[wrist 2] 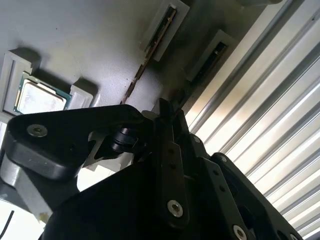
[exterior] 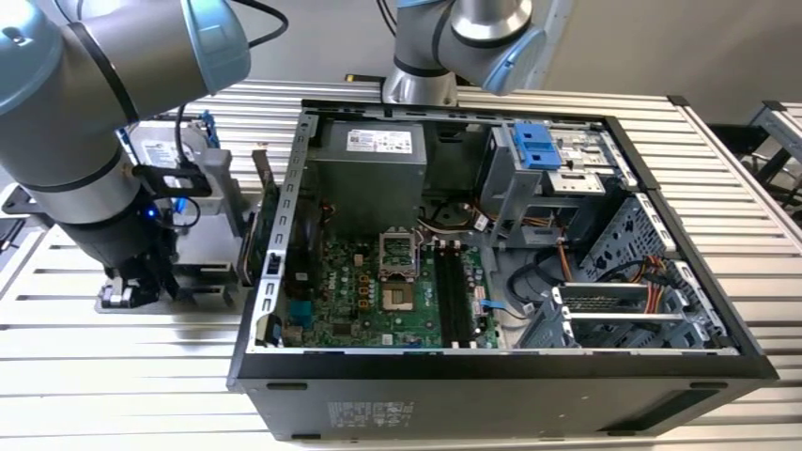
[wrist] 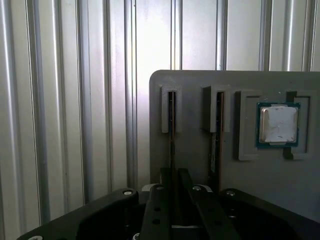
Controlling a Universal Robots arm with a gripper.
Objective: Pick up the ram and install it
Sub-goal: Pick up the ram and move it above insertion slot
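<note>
The grey-and-blue arm (exterior: 75, 178) pointed straight down, its black gripper (wrist: 175, 171) astride the thin dark ram stick (wrist: 171, 130) standing in a grey holder (wrist: 192, 80); whether the claw clamped it could not be told.

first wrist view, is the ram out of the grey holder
No, the ram sits upright in its slot in the grey holder.

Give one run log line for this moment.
phase: pick | gripper at ram | ram upright in grey holder slot | install: not done
</note>
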